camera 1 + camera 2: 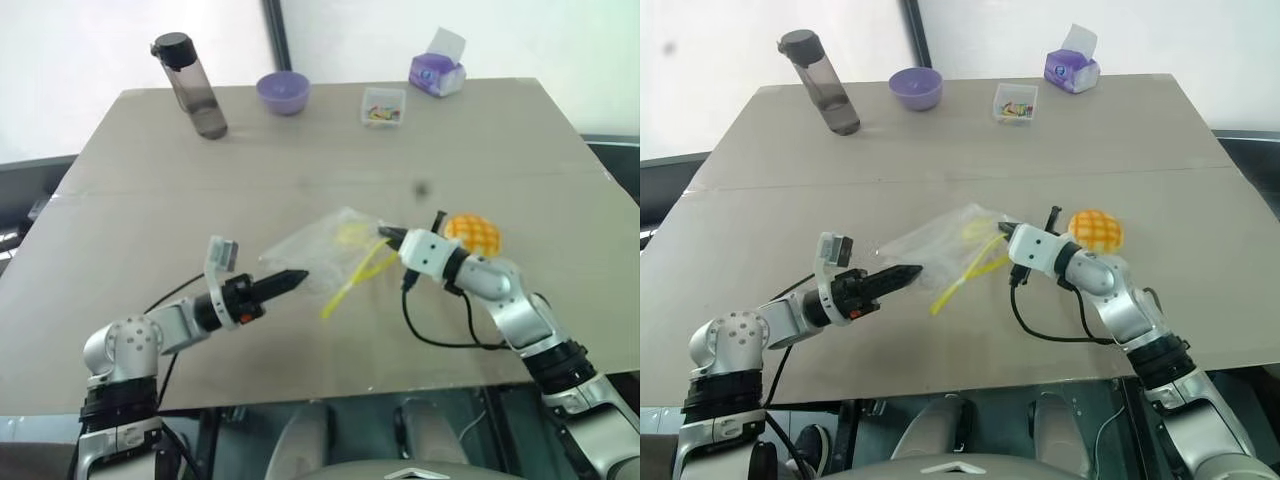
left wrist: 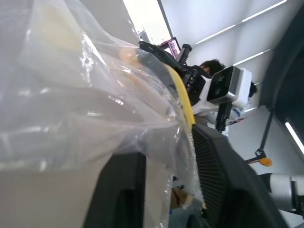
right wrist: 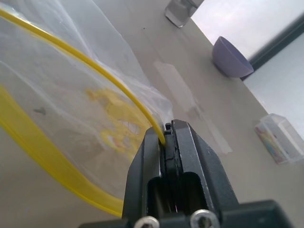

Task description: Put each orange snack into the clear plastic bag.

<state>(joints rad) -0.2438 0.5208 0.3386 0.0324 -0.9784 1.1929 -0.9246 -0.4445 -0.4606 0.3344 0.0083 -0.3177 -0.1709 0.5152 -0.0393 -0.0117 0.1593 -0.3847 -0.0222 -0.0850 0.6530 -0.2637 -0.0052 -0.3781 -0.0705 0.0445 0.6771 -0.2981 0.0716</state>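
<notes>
From the head camera, the clear plastic bag sits lifted near the middle of the grey table, its yellow seal strip drooping toward six o'clock. The right gripper comes in from four o'clock and pinches the bag's edge, fingers pressed together on it. The left gripper reaches from eight o'clock with its black fingers at the bag's near corner; from here I cannot tell how far they are spread. The orange snack, a round bun with a criss-cross top, rests on the table just beyond the right wrist, at about three o'clock from the bag and outside it. Along the far edge stand a smoky water bottle at eleven o'clock, a purple bowl at twelve, a small clear box of colourful bits and a purple tissue pack at one. In the left wrist view, the two black fingers stand apart with crinkled bag film draped between and over them. In the right wrist view, the fingers are clamped tight on the yellow seal strip, the bag fanning away, with the bowl and box beyond.
</notes>
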